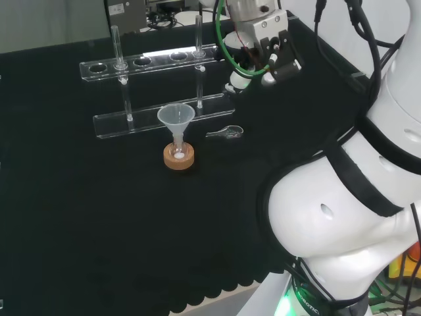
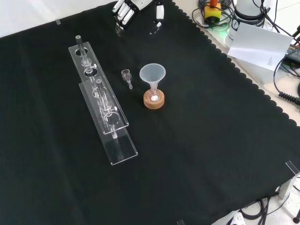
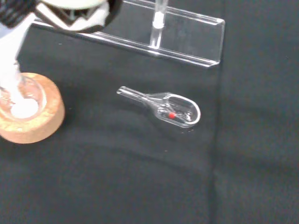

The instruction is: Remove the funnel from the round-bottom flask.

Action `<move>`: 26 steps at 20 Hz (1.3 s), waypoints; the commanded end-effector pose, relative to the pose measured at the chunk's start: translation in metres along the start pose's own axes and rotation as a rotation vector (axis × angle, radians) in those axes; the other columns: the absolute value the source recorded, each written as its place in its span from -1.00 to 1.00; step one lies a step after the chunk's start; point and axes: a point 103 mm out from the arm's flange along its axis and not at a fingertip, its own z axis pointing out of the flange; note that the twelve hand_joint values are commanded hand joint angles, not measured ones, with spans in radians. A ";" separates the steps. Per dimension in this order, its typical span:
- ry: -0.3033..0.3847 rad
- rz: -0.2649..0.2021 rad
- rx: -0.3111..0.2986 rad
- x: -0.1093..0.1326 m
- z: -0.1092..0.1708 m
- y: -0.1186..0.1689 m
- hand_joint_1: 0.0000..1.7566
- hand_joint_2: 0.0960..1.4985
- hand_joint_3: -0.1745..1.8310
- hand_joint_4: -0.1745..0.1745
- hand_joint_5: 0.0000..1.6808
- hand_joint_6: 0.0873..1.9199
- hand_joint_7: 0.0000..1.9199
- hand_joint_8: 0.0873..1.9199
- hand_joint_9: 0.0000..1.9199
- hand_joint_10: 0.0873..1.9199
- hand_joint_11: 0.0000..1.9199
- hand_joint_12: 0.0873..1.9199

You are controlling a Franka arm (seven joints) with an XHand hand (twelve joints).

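Arm (image 1: 342, 217): white rounded links, black bands at joints, green light at the base. Green and black cables run to the black-and-white hand (image 2: 125, 10).

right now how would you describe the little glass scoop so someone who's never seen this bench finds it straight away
Start at the long clear test tube rack on the black cloth, then find the cork ring carrying the flask and funnel beside it. The glass scoop lies flat on the cloth between the rack and that ring, touching neither. It is the one piece lying down, a small spoon-shaped bowl with a short stem and a red speck inside.
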 end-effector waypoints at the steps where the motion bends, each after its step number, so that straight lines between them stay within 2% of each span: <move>1: 0.015 -0.091 0.076 0.026 -0.010 0.004 -0.18 -0.31 -0.21 -0.08 -0.73 -1.00 -0.80 -0.38 -0.63 -0.35 -0.85 0.45; 6: 0.013 -0.117 0.098 0.039 -0.012 0.008 -0.25 -0.32 -0.25 -0.09 -0.80 -1.00 -0.87 -0.38 -0.69 -0.32 -0.88 0.46; 15: 0.004 -0.179 0.139 0.069 -0.002 0.019 -0.27 -0.31 -0.28 -0.11 -0.80 -1.00 -0.82 -0.35 -0.62 -0.30 -0.85 0.46; 20: -0.005 -0.197 0.188 0.083 0.003 0.027 -0.28 -0.30 -0.30 -0.10 -0.81 -1.00 -0.83 -0.35 -0.61 -0.32 -0.84 0.46; 26: -0.022 -0.210 0.207 0.096 0.011 0.034 -0.30 -0.30 -0.33 -0.07 -0.86 -1.00 -0.91 -0.35 -0.68 -0.30 -0.87 0.47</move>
